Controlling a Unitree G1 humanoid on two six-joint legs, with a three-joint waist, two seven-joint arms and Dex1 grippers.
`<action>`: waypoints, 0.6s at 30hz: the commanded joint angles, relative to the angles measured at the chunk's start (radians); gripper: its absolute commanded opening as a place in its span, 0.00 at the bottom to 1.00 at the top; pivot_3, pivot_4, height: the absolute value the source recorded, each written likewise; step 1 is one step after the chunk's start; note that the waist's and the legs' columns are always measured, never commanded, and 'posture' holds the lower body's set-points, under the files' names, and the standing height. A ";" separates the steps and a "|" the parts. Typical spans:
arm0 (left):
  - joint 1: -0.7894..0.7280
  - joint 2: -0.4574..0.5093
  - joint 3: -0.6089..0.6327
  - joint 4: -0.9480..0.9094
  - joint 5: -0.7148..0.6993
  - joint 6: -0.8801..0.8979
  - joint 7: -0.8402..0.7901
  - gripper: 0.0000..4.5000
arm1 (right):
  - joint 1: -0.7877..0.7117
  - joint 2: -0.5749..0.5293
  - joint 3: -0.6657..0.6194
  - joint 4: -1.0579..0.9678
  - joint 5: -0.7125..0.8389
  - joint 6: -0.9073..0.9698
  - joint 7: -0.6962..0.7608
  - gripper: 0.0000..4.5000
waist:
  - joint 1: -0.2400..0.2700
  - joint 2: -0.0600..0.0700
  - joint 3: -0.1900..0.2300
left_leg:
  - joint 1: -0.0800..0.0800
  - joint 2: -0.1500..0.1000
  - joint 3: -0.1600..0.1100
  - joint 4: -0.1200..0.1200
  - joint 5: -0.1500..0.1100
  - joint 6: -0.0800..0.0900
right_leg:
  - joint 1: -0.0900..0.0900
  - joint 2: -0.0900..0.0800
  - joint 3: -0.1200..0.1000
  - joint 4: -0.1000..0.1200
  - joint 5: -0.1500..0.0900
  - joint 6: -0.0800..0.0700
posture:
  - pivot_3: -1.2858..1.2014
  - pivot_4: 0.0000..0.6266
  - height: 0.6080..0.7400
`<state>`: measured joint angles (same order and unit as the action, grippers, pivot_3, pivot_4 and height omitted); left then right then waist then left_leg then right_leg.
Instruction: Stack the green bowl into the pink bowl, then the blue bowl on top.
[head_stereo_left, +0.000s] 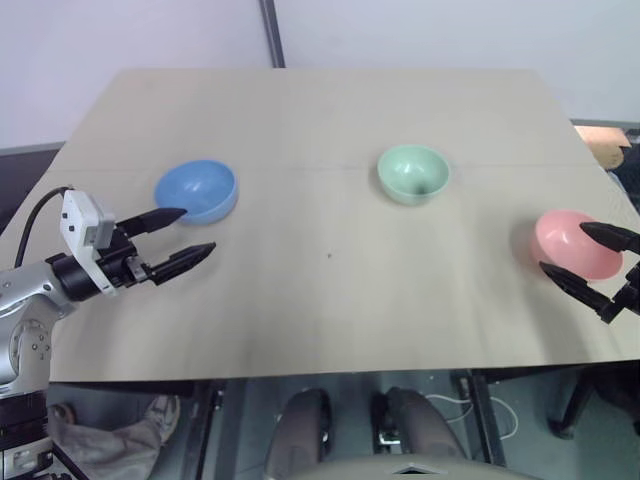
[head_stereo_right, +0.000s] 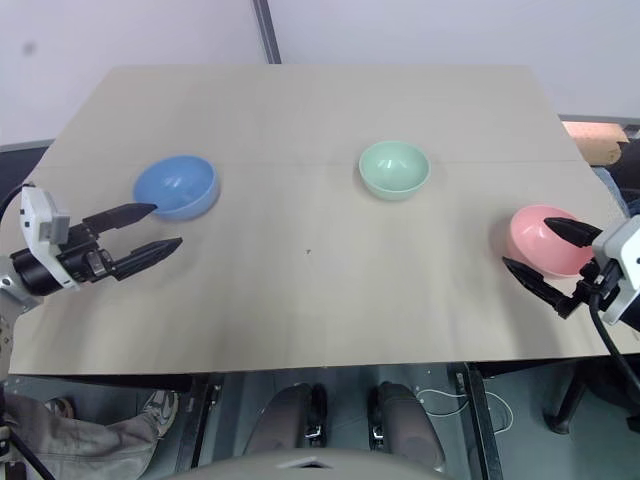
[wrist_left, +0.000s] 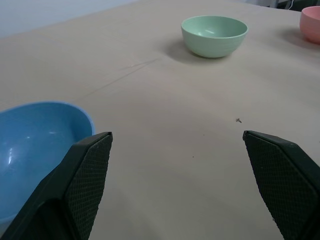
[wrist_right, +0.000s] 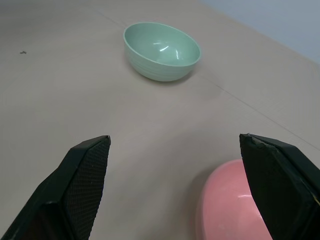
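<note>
Three small bowls stand apart on a pale wooden table. The blue bowl is at the left, the green bowl sits right of the middle toward the back, and the pink bowl is near the right edge. My left gripper hovers open just in front of the blue bowl, one finger overlapping the bowl's rim. My right gripper is open beside the pink bowl, its fingers overlapping the bowl's right side. In the wrist views the green bowl lies beyond the open fingers.
The table's front edge runs just under the arms. A brown box sits off the table at the far right. A dark post rises behind the table against the pale wall.
</note>
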<state>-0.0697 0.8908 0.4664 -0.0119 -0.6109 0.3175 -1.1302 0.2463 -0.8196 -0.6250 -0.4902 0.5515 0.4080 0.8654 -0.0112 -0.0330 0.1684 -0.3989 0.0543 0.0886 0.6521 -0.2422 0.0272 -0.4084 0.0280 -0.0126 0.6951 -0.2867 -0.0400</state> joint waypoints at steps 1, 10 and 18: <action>-0.030 -0.002 0.010 -0.032 -0.015 -0.018 -0.002 0.98 | -0.017 -0.001 -0.002 -0.032 0.014 0.003 -0.016 1.00 | 0.000 0.000 0.000 | 0.000 0.000 0.000 0.000 0.000 0.000 | 0.000 0.000 0.000 0.000 0.000 0.000 | 0.52 0.24 1.00; -0.068 -0.031 -0.027 -0.046 -0.027 -0.049 -0.066 0.98 | -0.059 0.011 0.040 -0.052 0.008 0.056 -0.091 1.00 | 0.000 0.000 0.000 | 0.000 0.000 0.001 0.000 0.000 0.000 | 0.000 0.000 0.000 0.000 0.000 0.000 | 0.52 0.24 1.00; -0.090 -0.046 -0.064 -0.104 -0.110 -0.024 -0.171 0.98 | -0.078 -0.018 0.134 -0.112 -0.112 0.197 -0.258 1.00 | -0.001 0.000 0.000 | 0.000 0.000 0.001 0.000 0.000 0.000 | 0.000 0.000 0.000 0.000 0.000 0.000 | 0.52 0.24 1.00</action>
<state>-0.1513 0.8388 0.4073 -0.0664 -0.6758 0.2782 -1.2724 0.1860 -0.8177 -0.4970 -0.5670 0.4594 0.5652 0.6435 -0.0119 -0.0330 0.1683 -0.3991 0.0542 0.0896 0.6524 -0.2420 0.0270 -0.4084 0.0280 -0.0121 0.6955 -0.2867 -0.0399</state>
